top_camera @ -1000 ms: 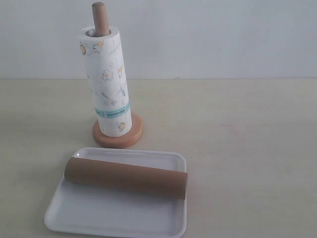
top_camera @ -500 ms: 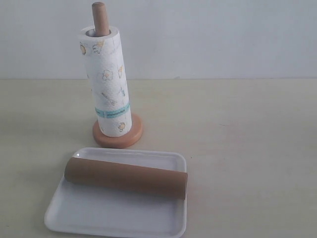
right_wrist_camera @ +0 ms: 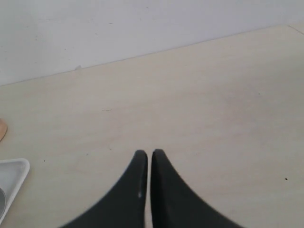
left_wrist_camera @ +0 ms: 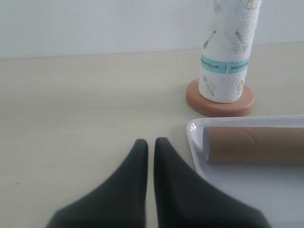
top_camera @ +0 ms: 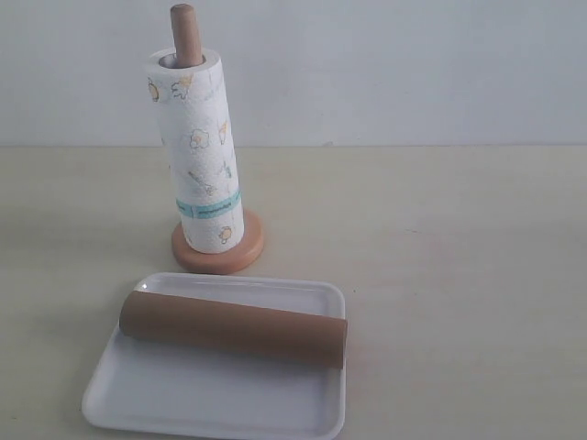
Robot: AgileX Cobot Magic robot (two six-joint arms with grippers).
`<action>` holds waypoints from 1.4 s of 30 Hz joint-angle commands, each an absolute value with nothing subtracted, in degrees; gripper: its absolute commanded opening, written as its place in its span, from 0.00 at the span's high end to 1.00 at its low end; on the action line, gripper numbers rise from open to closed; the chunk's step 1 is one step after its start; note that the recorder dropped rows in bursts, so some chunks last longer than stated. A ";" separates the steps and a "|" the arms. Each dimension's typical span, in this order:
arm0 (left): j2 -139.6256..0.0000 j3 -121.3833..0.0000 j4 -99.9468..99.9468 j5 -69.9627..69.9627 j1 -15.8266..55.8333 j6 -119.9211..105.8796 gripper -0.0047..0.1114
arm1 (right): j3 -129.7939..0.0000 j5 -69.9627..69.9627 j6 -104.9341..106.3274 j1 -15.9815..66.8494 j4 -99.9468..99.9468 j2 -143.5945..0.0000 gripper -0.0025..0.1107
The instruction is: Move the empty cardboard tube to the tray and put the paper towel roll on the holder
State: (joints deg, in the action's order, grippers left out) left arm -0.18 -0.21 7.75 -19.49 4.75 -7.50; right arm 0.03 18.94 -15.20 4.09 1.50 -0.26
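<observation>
The paper towel roll [top_camera: 199,160] stands upright on the wooden holder [top_camera: 218,249], whose rod tip [top_camera: 184,27] pokes out of the core. The brown cardboard tube [top_camera: 234,327] lies on its side across the white tray [top_camera: 211,399]. Neither gripper shows in the exterior view. In the left wrist view my left gripper [left_wrist_camera: 150,141] is shut and empty over bare table, beside the tray [left_wrist_camera: 247,190], the cardboard tube [left_wrist_camera: 254,145], the paper towel roll [left_wrist_camera: 229,52] and the holder [left_wrist_camera: 216,105]. My right gripper [right_wrist_camera: 149,153] is shut and empty, with a tray corner [right_wrist_camera: 12,173] at the frame edge.
A pale wall [top_camera: 385,64] rises behind the beige table [top_camera: 440,257]. The holder's base [right_wrist_camera: 2,129] just shows at the edge of the right wrist view.
</observation>
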 commanded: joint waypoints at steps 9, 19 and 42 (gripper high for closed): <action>0.00 0.00 7.91 -19.32 4.61 -7.58 0.92 | 0.00 18.88 -15.01 3.82 1.68 0.00 0.96; 0.00 0.00 7.91 -19.32 4.61 -7.58 0.92 | 0.00 18.89 -15.01 3.82 1.19 0.00 0.96; 0.00 0.00 7.91 -19.32 4.61 -7.58 0.92 | 0.00 18.89 -15.01 3.82 1.19 0.00 0.96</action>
